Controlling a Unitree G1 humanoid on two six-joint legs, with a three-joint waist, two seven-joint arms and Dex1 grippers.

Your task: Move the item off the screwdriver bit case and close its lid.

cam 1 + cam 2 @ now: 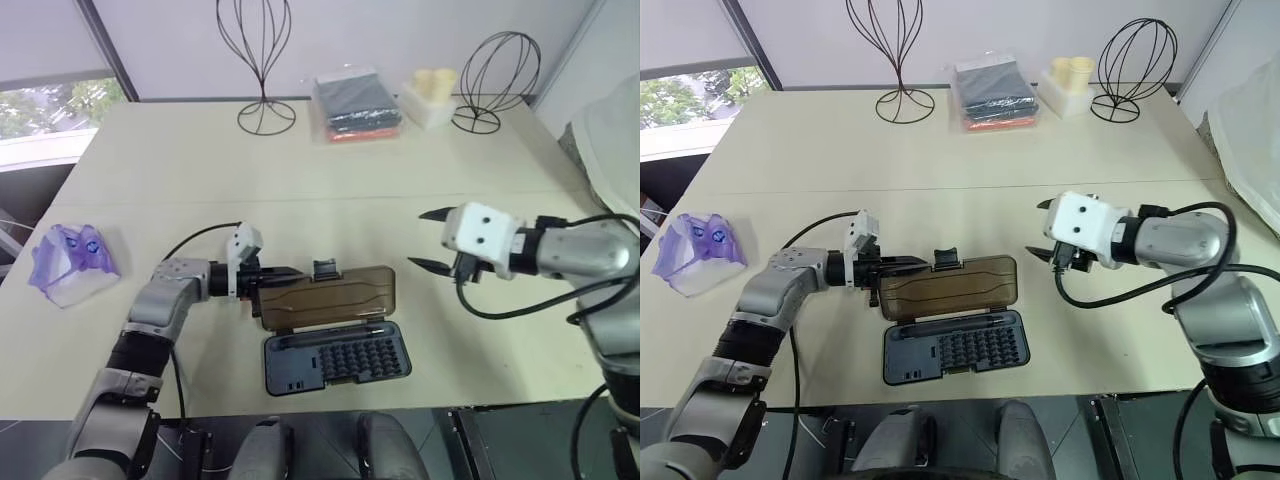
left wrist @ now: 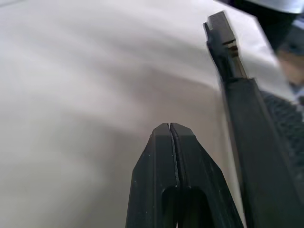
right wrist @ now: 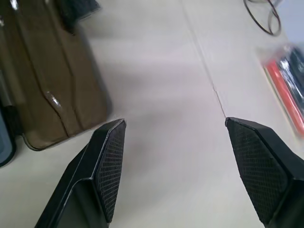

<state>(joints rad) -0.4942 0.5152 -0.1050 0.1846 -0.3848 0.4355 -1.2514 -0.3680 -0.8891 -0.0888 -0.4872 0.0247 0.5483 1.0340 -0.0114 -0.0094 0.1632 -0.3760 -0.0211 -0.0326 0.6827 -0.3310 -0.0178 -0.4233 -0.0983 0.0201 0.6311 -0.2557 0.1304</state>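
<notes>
Left gripper (image 1: 268,273) pinched together, seemingly touching the lid (image 1: 328,296) (half-raised); right gripper (image 1: 428,240) spread

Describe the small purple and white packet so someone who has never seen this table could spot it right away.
Start at the beige table and go to the edge on the robot's left, well away from the open screwdriver bit case near the front. The item lies there alone. It is a crumpled clear packet with purple-and-white print, unlike the larger bag of dark cloth at the far side.
</notes>
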